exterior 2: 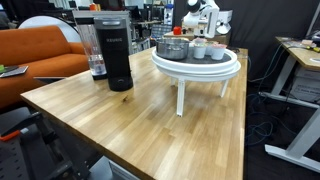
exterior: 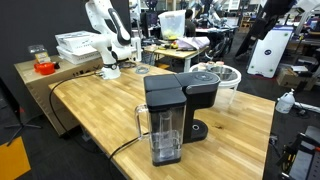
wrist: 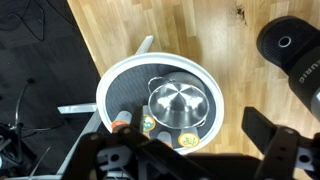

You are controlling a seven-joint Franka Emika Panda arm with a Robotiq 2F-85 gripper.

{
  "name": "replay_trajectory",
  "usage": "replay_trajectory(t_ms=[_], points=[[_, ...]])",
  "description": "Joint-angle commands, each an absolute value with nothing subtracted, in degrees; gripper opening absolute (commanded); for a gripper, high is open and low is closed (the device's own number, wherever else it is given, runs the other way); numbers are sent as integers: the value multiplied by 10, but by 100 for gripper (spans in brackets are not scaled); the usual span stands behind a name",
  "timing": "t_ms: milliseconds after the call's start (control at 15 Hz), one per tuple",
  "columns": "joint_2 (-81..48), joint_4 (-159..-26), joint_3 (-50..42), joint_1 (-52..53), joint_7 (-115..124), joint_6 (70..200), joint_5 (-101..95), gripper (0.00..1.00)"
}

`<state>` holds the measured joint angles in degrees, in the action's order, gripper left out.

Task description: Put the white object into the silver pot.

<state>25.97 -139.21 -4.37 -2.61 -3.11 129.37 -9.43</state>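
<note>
1 silver pot [wrist: 183, 105] on rnd tray [exterior 2: 195, 68] | cups [exterior 2: 199, 49] beside | coffee maker [exterior 2: 118, 55] apart

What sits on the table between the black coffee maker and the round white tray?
Nothing: only bare wooden tabletop lies between the coffee maker and the white tray, shown in an exterior view and in the wrist view.

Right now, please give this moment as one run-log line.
jaws open, empty, over round white tray | silver pot on tray | nothing white in pot
</note>
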Motion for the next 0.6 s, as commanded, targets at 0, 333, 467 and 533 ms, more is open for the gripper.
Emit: replay_trajectory(t_ms=[0,333,467,533], points=[[244,-1379,-40,-32,-34,1292,-91,100],[239,-1373,-39,-31,-34,1290,-91,100],[239,-1373,-39,-31,-34,1289,-91,100],[238,-1373,-39,-31,-34,1289,-91,100]])
